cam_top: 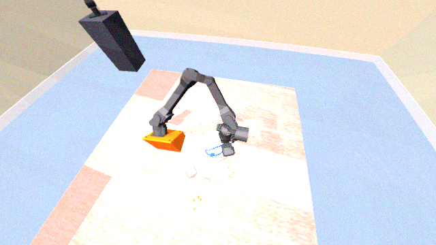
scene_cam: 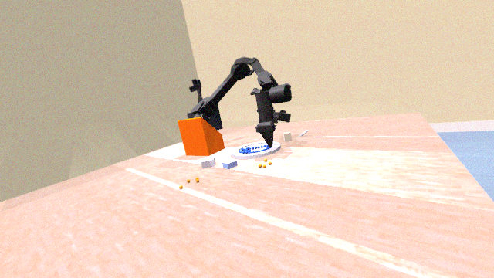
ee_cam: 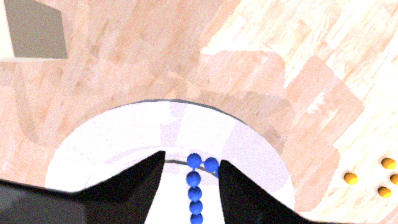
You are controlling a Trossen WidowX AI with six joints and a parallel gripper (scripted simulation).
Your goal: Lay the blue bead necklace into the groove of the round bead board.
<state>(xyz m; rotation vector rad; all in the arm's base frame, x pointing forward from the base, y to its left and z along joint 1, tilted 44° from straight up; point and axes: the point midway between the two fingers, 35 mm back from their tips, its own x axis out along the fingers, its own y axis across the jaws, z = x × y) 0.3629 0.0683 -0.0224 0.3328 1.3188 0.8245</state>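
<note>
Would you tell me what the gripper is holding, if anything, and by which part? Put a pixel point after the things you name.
Nothing: the black gripper [scene_cam: 269, 146] [ee_cam: 192, 161] stands open, with blue necklace beads [ee_cam: 193, 179] between its separated fingers, ungripped.

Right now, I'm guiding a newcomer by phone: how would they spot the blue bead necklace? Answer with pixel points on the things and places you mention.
Find the orange block [cam_top: 167, 144] [scene_cam: 194, 137] under the arm's base. Beside it lies the round white bead board [scene_cam: 239, 156] [ee_cam: 120, 120], below the gripper [scene_cam: 269, 146] [ee_cam: 192, 161]. The necklace [cam_top: 212, 155] [scene_cam: 245, 150] [ee_cam: 193, 179] is the string of blue beads on that board; the yellow-orange beads [cam_top: 198, 197] [scene_cam: 197, 180] [ee_cam: 350, 178] lie loose off it.
</note>
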